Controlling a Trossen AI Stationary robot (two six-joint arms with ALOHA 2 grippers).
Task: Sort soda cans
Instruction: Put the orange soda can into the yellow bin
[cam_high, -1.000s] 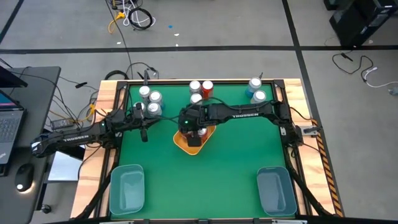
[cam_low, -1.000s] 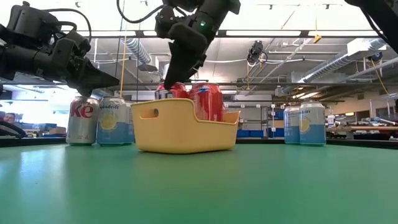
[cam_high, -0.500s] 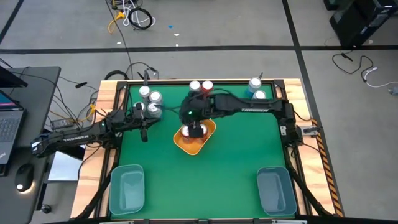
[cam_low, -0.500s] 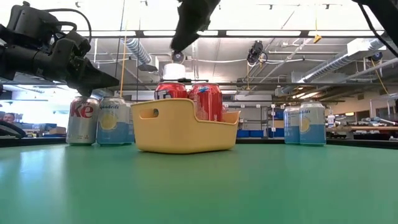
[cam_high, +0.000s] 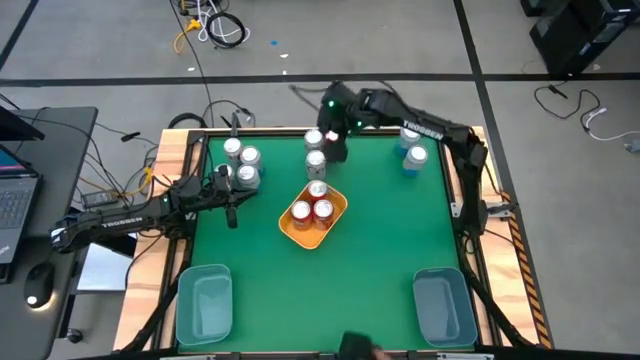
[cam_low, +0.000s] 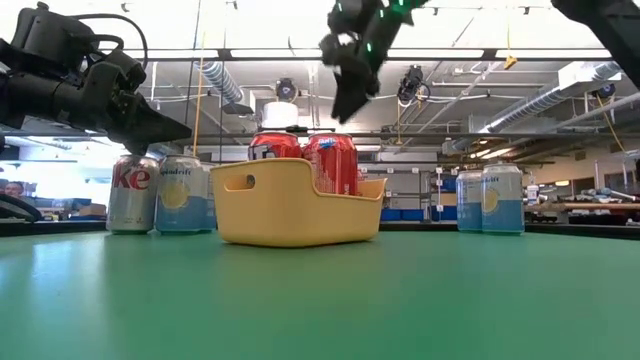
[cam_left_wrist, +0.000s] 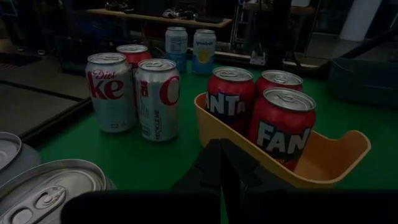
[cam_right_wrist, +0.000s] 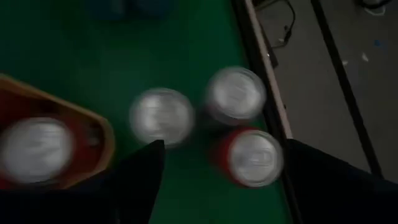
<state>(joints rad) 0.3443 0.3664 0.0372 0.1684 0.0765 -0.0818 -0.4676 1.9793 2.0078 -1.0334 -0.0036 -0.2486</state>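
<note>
Soda cans (cam_high: 312, 205) marked Fanta stand in a yellow bin (cam_high: 334, 213) mid-frame on the green tabletop (cam_high: 380, 250); Diet Coke cans (cam_left_wrist: 111, 91) wait behind. A workshop with ceiling pipes lies beyond. Right claw (cam_right_wrist: 217, 168), spread wide and empty, hangs over three cans at top centre. Left claw (cam_left_wrist: 222, 163), pinched closed, sits centre-left.

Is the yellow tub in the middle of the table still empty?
No, the yellow tub already holds three red cans, their silver tops showing from above.
</note>
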